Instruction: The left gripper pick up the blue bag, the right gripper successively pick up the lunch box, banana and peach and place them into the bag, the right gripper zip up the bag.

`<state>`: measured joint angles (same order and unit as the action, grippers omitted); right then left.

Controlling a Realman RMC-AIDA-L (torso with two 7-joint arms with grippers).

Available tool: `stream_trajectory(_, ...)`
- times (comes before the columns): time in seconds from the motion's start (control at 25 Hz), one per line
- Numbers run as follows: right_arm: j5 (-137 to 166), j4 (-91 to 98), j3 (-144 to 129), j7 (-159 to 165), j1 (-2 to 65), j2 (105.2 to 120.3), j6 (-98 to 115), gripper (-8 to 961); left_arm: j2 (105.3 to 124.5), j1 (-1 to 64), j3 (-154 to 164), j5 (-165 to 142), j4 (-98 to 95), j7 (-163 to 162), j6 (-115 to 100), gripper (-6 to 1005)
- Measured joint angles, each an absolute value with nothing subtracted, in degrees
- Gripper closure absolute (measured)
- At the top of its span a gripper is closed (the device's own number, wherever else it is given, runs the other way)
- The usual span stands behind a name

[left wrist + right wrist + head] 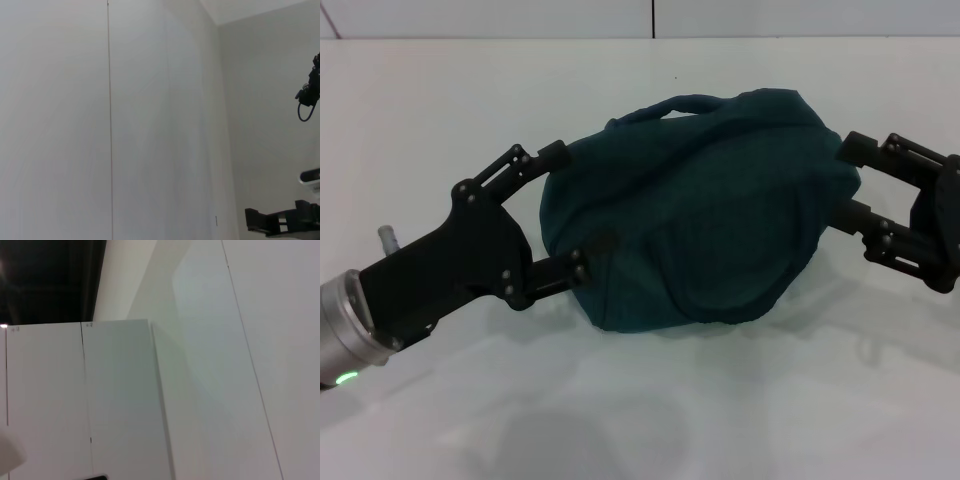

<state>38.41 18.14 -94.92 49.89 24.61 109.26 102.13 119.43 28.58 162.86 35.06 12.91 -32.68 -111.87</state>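
Table: white table [440, 110], with white walls behind it.
Bag: the blue bag [700, 215] sits puffed up in the middle, one handle [670, 108] poking out on top.
Left gripper [565, 210]: fingers spread wide, hovering above the bag's left side.
Right gripper [848, 180]: fingers spread, hovering above the bag's right side.

The bag [705, 215] is showing a plain dark teal-blue, with no pattern. Both grippers, left [565, 210] and right [848, 180], are looking matte black. The table [650, 420] is gleaming white, the left arm's silver cuff [345, 325] glowing green.
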Motion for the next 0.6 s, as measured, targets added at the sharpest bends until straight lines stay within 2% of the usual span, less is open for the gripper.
stream_trajectory(0.2, 38.4, 18.0, -95.0, 48.9, 24.5, 109.37, 102.1, 241, 119.45, 28.5, 162.9, 35.1, 12.9, -32.4, -111.9, 112)
stream_trajectory(0.48, 38.9, 18.4, -94.5, 44.3, 22.8, 110.99, 102.1, 221, 119.42, 28.5, 162.9, 35.0, 12.9, -32.3, -112.2, 112)
stream_trajectory(0.6, 39.7, 18.4, -94.0, 43.9, 22.3, 111.08, 102.1, 213, 119.35, 28.5, 162.9, 34.9, 12.9, -32.3, -112.6, 111)
